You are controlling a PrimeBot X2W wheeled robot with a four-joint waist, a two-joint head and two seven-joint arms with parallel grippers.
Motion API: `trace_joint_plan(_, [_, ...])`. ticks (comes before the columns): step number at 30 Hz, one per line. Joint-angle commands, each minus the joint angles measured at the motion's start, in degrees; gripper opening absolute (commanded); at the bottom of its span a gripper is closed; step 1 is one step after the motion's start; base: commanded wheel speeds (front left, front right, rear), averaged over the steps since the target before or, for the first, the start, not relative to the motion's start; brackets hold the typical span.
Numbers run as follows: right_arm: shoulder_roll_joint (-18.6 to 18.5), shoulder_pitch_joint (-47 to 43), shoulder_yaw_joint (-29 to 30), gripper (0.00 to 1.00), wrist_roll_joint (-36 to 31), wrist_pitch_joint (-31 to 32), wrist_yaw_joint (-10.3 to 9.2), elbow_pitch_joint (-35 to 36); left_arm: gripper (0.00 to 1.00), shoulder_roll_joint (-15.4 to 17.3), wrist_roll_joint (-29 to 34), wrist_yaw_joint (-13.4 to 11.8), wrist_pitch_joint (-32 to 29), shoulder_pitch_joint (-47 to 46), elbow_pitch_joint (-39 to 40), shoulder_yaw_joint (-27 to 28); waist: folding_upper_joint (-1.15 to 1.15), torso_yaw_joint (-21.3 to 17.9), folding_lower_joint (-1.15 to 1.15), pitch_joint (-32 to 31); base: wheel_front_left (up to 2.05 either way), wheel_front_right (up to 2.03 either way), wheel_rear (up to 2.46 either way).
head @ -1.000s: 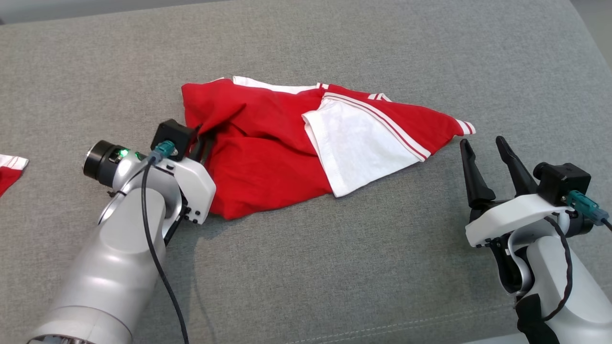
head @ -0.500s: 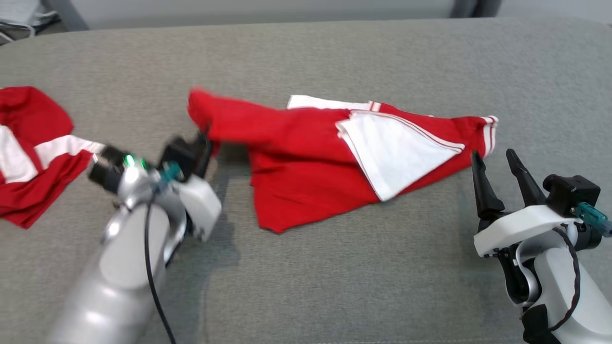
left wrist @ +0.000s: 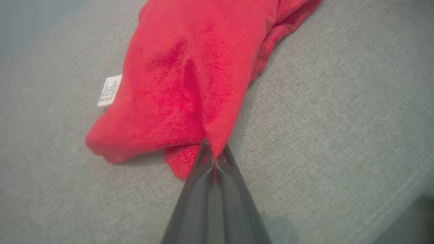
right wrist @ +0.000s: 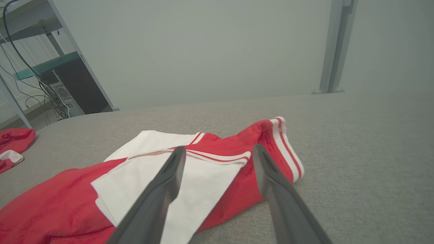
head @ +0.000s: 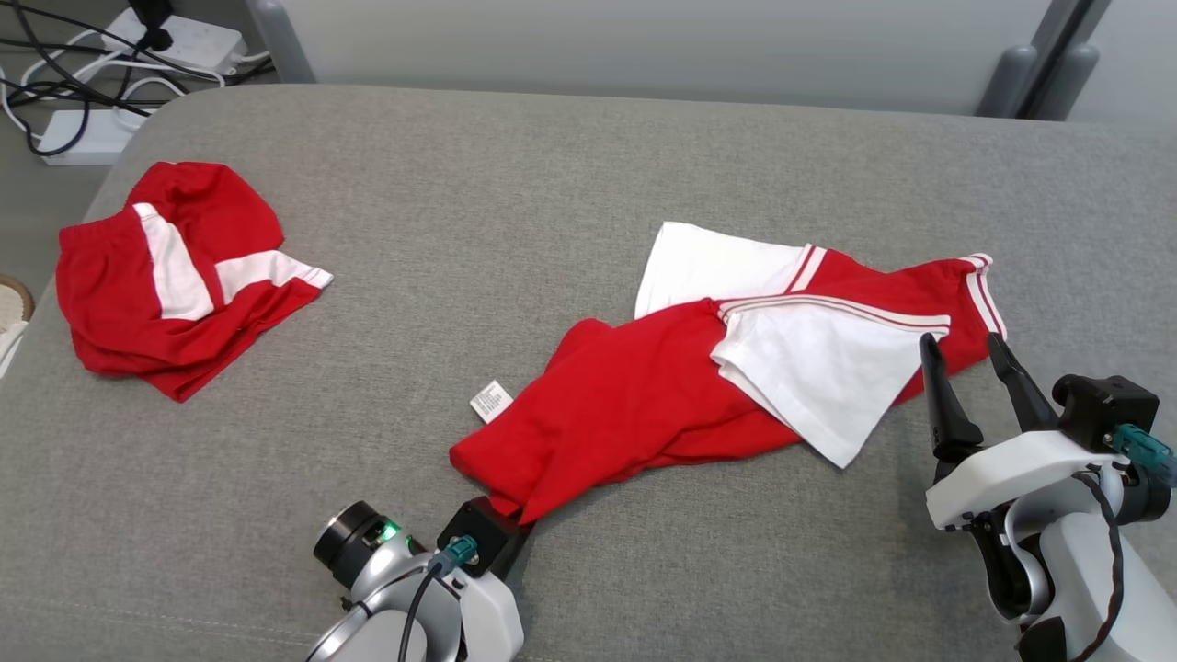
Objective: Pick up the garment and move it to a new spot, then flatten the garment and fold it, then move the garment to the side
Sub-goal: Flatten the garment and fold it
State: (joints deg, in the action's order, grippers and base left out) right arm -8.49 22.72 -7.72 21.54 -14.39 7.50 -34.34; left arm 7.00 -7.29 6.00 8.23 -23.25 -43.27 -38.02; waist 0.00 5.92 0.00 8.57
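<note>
Garment: red with white panels and striped trim, crumpled on the cushion. Its near red corner is pinched in the left gripper. From there it stretches away and to that gripper's right, ending in front of the right gripper.
Left gripper: clamped tight on a fold of the garment's red edge, with fabric squeezed between its 2 fingertips. The pinched corner is drawn to a point, and the cloth beyond it lies on the cushion.
Right gripper: fingers spread wide with nothing between them, at the garment's right end. Its tips show against the white panel and the cuff; whether they touch the cloth cannot be told.
Tag: small white printed label, flat on the cushion at the garment's edge, beyond the left gripper and slightly to its left.
White panel: just ahead of the right gripper and to its left, striped along its far edge.
Cuff: red with 2 white stripes, just beyond the right gripper's fingertips.
Other garment: red and white, bunched, far to the left of the left gripper and beyond it, well apart from the garment.
Cables: black and white, with 2 white power strips, on the floor past the cushion's far left corner.
Wall: pale grey, behind the cushion's far edge, with a grey post far ahead of the right gripper.
</note>
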Motion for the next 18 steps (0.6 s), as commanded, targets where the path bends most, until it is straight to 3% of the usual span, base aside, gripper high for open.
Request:
trace_joint_plan(1, [-0.5,-0.2,-0.9,1.00,0.5,-0.6,-0.01,1.0,0.59,1.2,-1.1,0.2,-0.2,-0.2,1.4,1.8,0.00,0.5,0.00,-0.5,0.00,0.00,0.00])
trace_joint_plan(2, [-0.5,-0.2,-1.0,1.00,0.5,-0.6,-0.01,0.8,1.00,1.3,-1.6,0.2,-0.7,0.2,2.0,2.1,0.00,0.7,0.00,-0.6,0.00,0.00,0.00])
trace_joint_plan(13, [0.1,-0.6,-1.2,1.00,0.9,-0.6,-0.01,0.4,1.00,4.0,-8.2,-0.3,-6.8,1.0,15.8,7.0,0.00,2.2,0.00,-1.3,0.00,0.00,0.00])
trace_joint_plan(18, [0.3,0.5,-2.8,1.00,1.1,-0.6,-0.01,0.6,1.00,6.1,-10.3,-1.0,-8.6,-1.0,18.1,10.0,0.00,1.0,0.00,-0.5,0.00,0.00,0.00])
